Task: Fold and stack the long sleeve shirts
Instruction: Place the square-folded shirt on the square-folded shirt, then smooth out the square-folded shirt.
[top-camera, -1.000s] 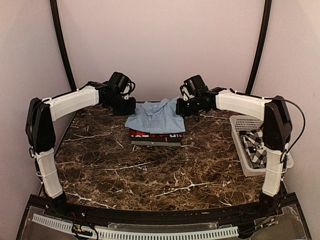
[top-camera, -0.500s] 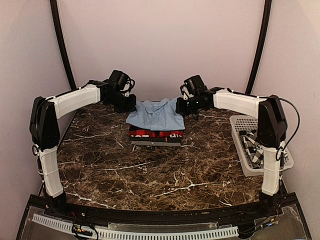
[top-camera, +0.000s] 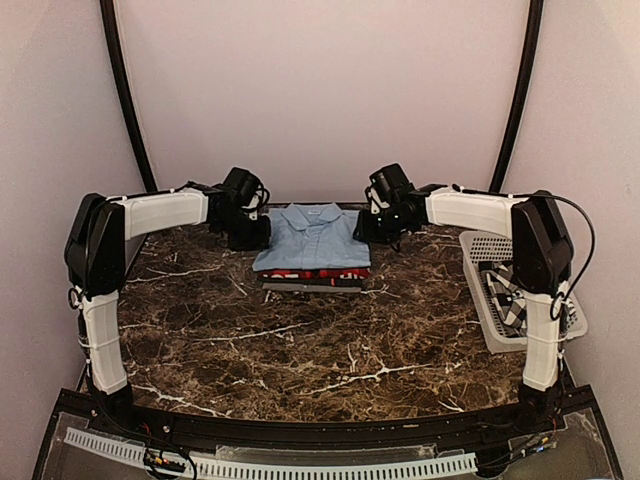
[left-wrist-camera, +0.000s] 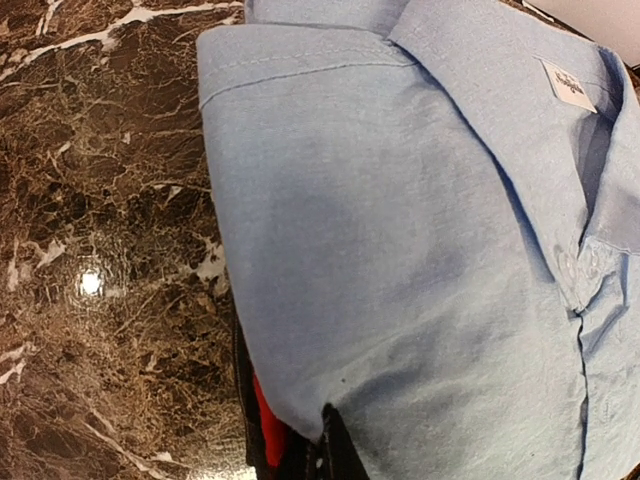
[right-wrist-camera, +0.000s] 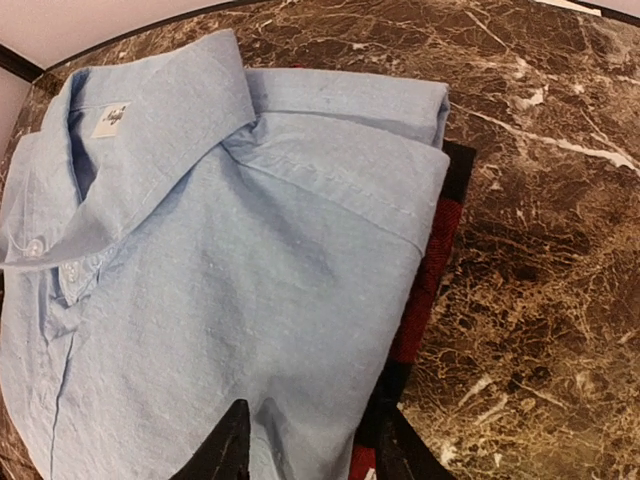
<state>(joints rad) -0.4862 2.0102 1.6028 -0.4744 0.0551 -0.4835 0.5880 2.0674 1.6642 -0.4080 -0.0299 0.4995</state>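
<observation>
We have light blue cloth shirt (top-camera: 312, 238) stacked on red-and-black plaid shirt (top-camera: 310, 272), centre; black-and-white checked shirt (top-camera: 512, 300) not yet done, in white lattice basket (top-camera: 490, 243), right. Right tool (right-wrist-camera: 312, 450) spread, empty; left tool (top-camera: 260, 232): can't tell.

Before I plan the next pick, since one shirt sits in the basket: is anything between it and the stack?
Nothing visible lies on the table between the basket and the stack, topped by the blue shirt. The checked shirt only has to clear the basket's own wall.
</observation>
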